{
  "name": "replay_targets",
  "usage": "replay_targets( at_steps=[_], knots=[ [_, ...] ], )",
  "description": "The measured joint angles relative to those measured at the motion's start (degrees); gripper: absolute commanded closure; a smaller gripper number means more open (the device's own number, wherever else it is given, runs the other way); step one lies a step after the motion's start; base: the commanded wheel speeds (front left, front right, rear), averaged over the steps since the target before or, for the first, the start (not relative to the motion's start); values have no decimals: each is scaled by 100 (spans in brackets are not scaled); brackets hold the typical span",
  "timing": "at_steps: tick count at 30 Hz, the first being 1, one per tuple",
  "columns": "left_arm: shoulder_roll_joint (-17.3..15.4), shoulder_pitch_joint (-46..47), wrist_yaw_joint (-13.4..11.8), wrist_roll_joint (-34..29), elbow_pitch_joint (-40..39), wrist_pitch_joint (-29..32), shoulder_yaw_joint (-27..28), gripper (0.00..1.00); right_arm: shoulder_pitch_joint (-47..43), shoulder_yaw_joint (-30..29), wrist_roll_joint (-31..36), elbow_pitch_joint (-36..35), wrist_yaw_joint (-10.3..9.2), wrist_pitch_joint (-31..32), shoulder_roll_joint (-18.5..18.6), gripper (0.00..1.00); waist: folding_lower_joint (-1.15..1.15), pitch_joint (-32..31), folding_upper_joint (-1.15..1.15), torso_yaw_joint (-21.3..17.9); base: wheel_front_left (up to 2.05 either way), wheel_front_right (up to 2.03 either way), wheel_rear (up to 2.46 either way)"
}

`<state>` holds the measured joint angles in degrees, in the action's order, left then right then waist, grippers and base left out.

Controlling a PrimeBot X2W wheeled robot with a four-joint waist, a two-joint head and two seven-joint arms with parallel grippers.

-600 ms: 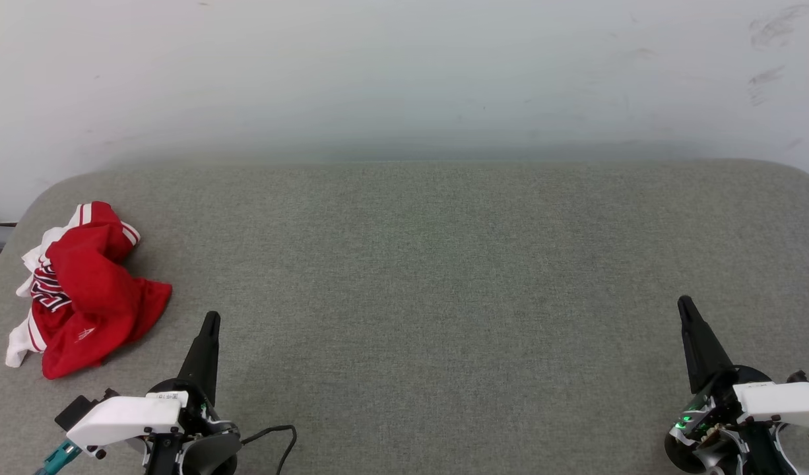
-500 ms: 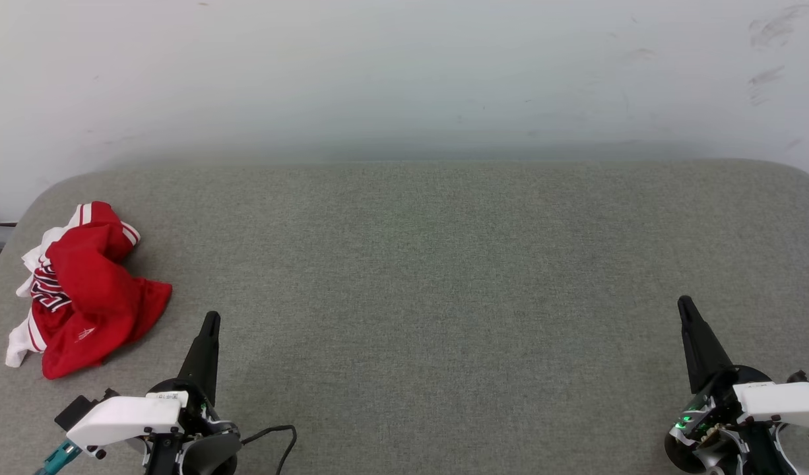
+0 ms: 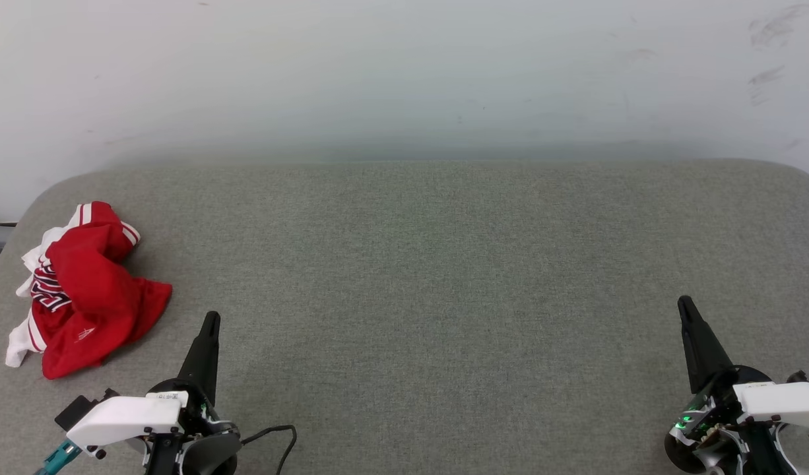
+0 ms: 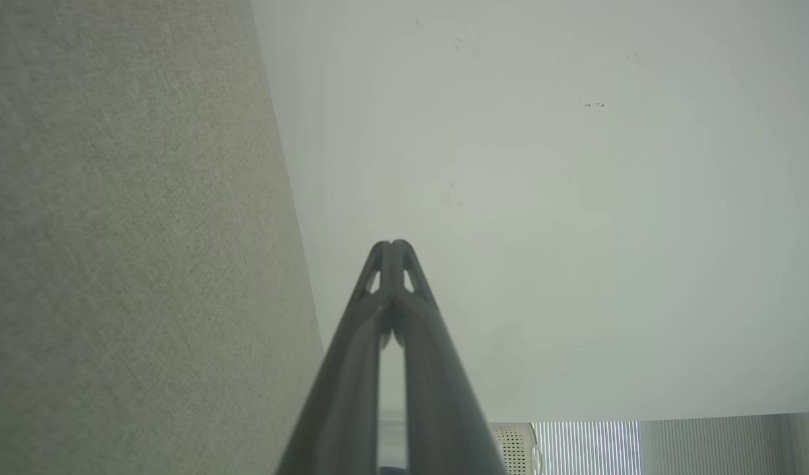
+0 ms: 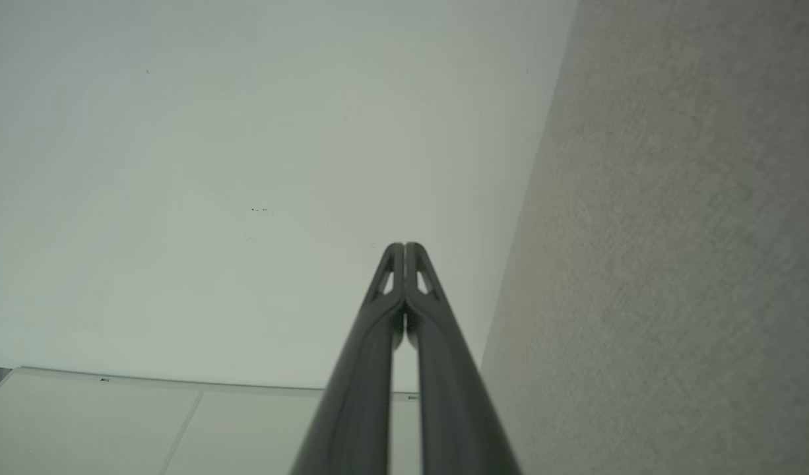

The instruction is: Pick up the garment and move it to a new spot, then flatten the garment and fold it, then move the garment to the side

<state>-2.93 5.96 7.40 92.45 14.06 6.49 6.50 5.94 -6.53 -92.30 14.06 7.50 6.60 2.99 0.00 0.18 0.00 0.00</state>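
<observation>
reaching for the crumpled red jersey (image 3: 91,290), heaped near and left of the left gripper (image 3: 210,321), comes first: part its clenched, empty jaws, then pinch 1 thick fold. the right gripper (image 3: 685,305), well right of it, is clenched empty too.

Even, soft, bright light, faint shadows, no glare; head view sharp, wrist views' near fingers blurred

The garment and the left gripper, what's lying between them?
Nothing. In the head view, the stretch of grey padded surface between the crumpled garment and the left gripper is bare.
</observation>
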Motion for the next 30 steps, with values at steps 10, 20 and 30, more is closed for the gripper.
replay_targets(
  at_steps=[10,20,30],
  knots=[
    [3,-17,-1,0,29,-3,-5,0,-18,2,1,33,1,-1,-1,0,0,0,0,0,0,0,0],
    [38,-277,-7,-51,200,-178,-76,0,-286,92,122,211,-1,-163,-5,0,0,8,0,-6,0,0,0],
    [38,-320,-7,-494,204,-441,-5,0,-330,162,716,149,-1,-437,-8,0,1,32,0,-18,0,0,0]
  ],
)
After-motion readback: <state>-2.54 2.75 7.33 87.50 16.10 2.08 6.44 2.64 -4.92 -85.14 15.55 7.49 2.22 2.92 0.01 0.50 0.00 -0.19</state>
